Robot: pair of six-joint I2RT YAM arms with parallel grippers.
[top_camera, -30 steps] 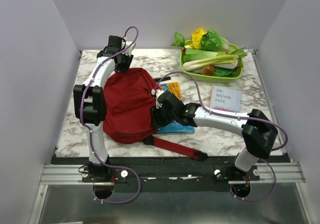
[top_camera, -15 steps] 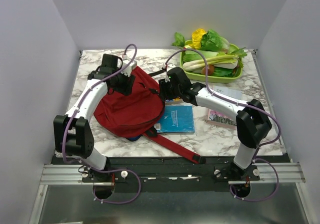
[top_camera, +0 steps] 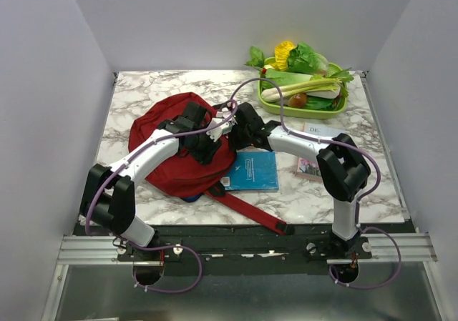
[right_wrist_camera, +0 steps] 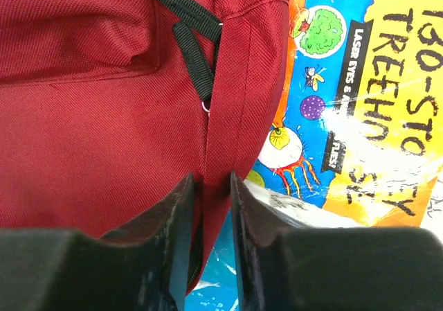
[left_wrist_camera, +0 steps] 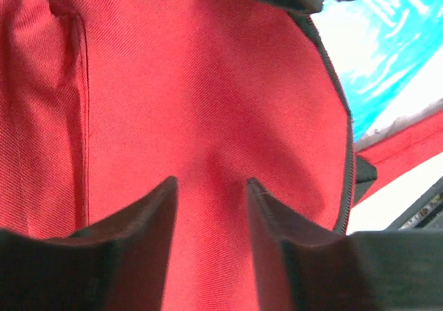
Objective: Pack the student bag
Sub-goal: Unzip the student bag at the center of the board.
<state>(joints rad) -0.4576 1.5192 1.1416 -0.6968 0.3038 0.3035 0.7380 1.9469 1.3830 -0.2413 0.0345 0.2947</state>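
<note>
Though the student bag lies slumped on the table, left of centre, packing looks barely begun: blue book, yellow storybook and third book all outside it. Left claw – open over the fabric; right claw – pinching the bag's edge seam

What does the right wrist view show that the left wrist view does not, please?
Only right wrist: a yellow-and-blue picture book, a black zip pull, and the right gripper pinching a seam. Only left wrist: a red strap and the left gripper, jaws apart over flat fabric. Both: the red student bag.
</note>
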